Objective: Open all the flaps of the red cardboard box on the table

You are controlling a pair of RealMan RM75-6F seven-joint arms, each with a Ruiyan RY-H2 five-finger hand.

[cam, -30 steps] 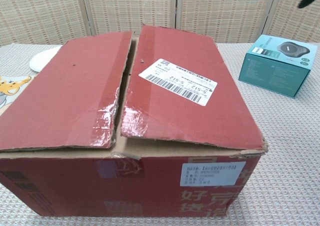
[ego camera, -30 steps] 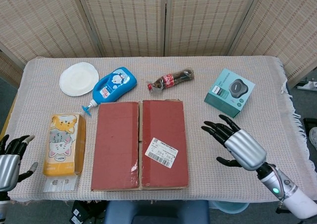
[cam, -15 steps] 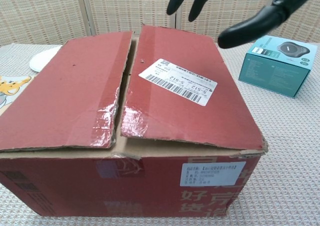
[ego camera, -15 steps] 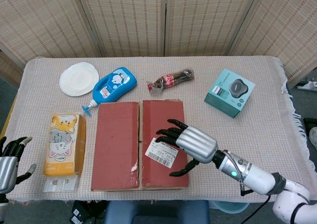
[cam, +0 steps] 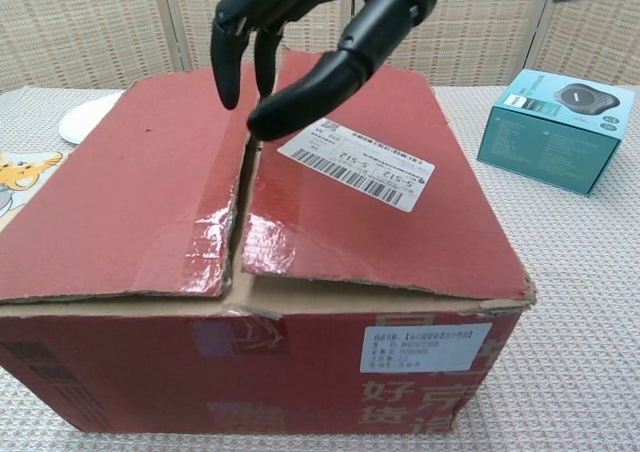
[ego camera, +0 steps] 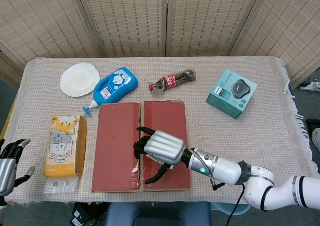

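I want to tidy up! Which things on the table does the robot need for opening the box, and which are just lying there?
For the job:
red cardboard box
right hand, fingers over the gap between the flaps
left hand, waiting at the table edge

Just lying about:
white plate
blue bottle
cola bottle
teal box
yellow cat pack

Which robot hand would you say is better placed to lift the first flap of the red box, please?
Probably the right robot hand: it hovers over the red cardboard box, fingers apart and pointing down at the seam between the closed flaps. The left robot hand sits at the table's near-left edge, beyond the tissue pack.
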